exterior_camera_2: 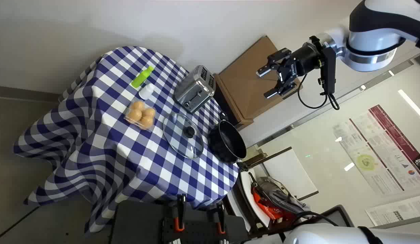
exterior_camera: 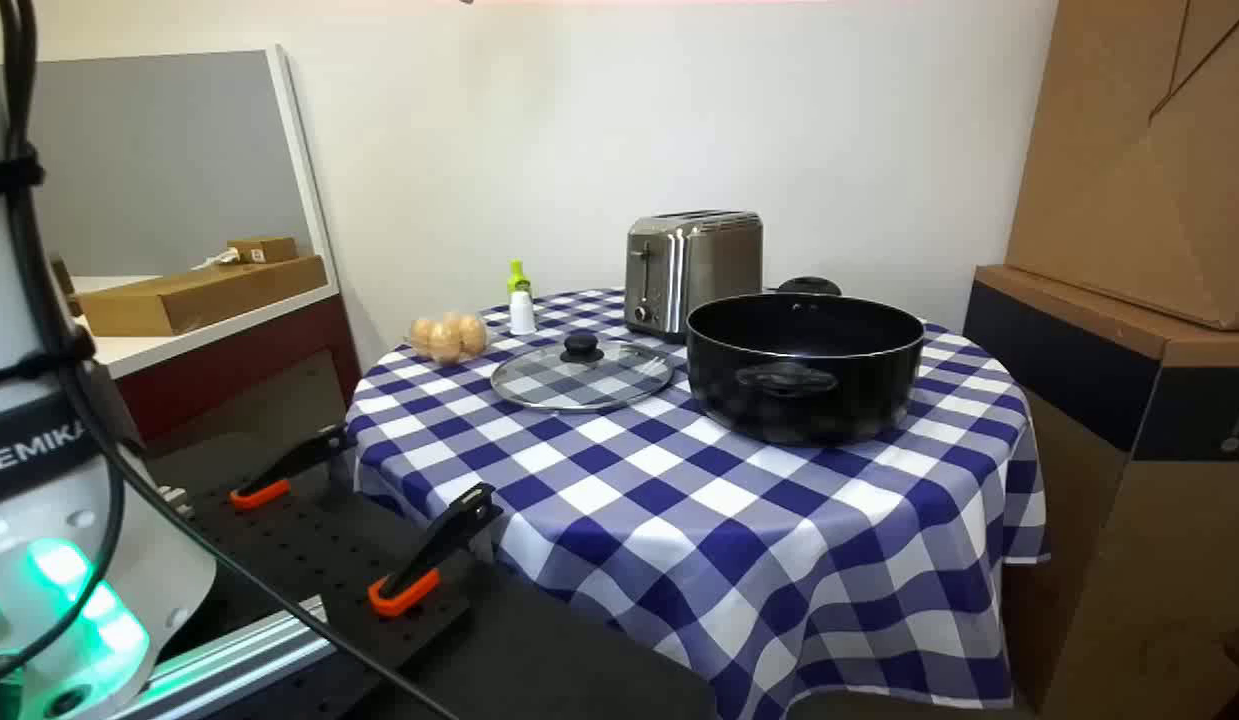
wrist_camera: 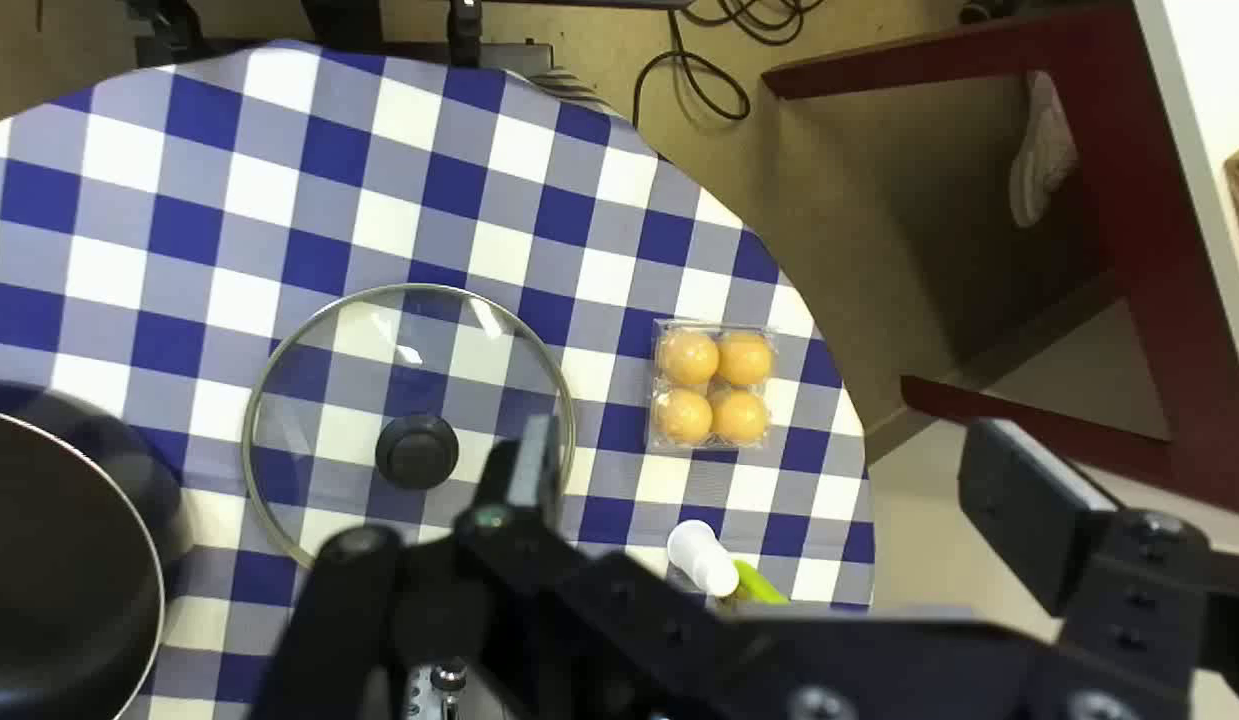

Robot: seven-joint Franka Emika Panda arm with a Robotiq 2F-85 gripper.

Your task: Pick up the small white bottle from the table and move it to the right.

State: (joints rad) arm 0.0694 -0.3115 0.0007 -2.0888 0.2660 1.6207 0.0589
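Observation:
The small white bottle (exterior_camera: 522, 313) stands upright on the blue-and-white checked table (exterior_camera: 619, 490), beside a lime-green bottle (exterior_camera: 518, 275). The white bottle also shows in an exterior view (exterior_camera_2: 146, 91) and, in the wrist view (wrist_camera: 701, 558), low between my fingers. My gripper (exterior_camera_2: 266, 82) is open and empty, held high above the table and well apart from the bottle. In the wrist view, the gripper's (wrist_camera: 779, 470) fingers are spread wide, and its body hides part of the green bottle (wrist_camera: 759, 583).
A clear box of eggs (exterior_camera_2: 140, 115) sits near the white bottle. A glass lid (exterior_camera: 582, 378) with a black knob lies flat mid-table. A large black pot (exterior_camera: 805, 400) stands beside it and a silver toaster (exterior_camera: 694, 270) beyond it. Cardboard boxes (exterior_camera: 1129, 170) stand beside the table.

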